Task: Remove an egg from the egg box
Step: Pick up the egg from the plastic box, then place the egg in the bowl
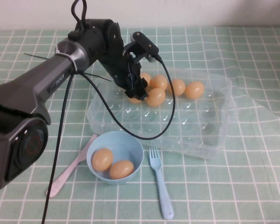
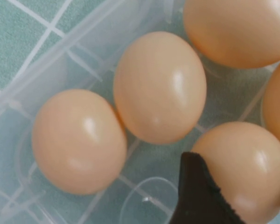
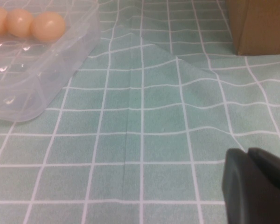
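Observation:
The clear egg box (image 1: 196,126) lies in the middle of the table with several tan-orange eggs along its far row. My left gripper (image 1: 135,91) reaches down into the box's far left corner. In the left wrist view my left gripper (image 2: 240,186) stands around one egg (image 2: 245,161), with a black finger (image 2: 196,196) pressed against its side. That egg still rests in the box (image 2: 60,60), with other eggs (image 2: 158,86) close around it. My right gripper (image 3: 248,151) is shut and empty above the cloth, off to the right of the box (image 3: 32,74), out of the high view.
A light-blue bowl (image 1: 95,144) holding two eggs stands in front of the box. A pink spoon (image 1: 70,170) lies to its left and a blue fork (image 1: 159,182) to its right. A cardboard box (image 3: 259,25) stands at the far right.

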You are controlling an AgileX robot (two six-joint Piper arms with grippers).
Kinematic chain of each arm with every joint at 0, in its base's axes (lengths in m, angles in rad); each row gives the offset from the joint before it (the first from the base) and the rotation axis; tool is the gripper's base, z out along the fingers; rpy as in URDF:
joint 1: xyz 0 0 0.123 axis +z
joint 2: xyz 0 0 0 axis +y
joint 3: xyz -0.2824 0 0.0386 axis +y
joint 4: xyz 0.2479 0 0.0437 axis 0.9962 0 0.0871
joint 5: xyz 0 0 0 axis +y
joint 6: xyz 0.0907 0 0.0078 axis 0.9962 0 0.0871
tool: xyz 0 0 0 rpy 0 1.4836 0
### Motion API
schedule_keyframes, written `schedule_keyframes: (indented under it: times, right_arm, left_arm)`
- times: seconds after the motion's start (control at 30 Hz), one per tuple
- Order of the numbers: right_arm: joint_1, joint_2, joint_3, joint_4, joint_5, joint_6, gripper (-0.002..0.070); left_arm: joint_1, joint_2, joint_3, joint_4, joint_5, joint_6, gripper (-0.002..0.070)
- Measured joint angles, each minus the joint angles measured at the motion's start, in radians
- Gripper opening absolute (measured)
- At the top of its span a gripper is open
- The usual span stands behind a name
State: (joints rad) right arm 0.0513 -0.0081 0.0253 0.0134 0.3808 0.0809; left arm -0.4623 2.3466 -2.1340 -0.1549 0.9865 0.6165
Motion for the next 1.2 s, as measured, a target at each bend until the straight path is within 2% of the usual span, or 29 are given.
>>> schedule_keyframes:
  times: [0.33, 0.47, 0.63, 0.8, 1.07, 1.2]
  right_arm:
    - [0.000, 0.000, 0.000, 0.000, 0.000, 0.000, -0.0017]
    - [0.000, 0.000, 0.000, 0.000, 0.000, 0.000, -0.0017]
    - [0.000, 0.000, 0.000, 0.000, 0.000, 0.000, -0.0017]
    - [0.000, 0.000, 0.000, 0.000, 0.000, 0.000, -0.0017]
    - [0.000, 0.000, 0.000, 0.000, 0.000, 0.000, -0.0017]
    - [0.000, 0.000, 0.000, 0.000, 0.000, 0.000, -0.0017]
  left_arm:
    - [-0.006, -0.139, -0.001, 0.019, 0.135, -0.048, 0.0324]
    - [-0.041, -0.227, -0.001, 0.086, 0.233, -0.128, 0.0324]
    - [-0.093, -0.355, 0.046, 0.155, 0.251, -0.297, 0.0324]
    - [-0.133, -0.501, 0.175, 0.193, 0.254, -0.347, 0.0324]
    - [-0.154, -0.656, 0.508, 0.197, 0.260, -0.347, 0.0324]
    - [-0.156, -0.662, 0.607, 0.199, 0.258, -0.165, 0.0323]
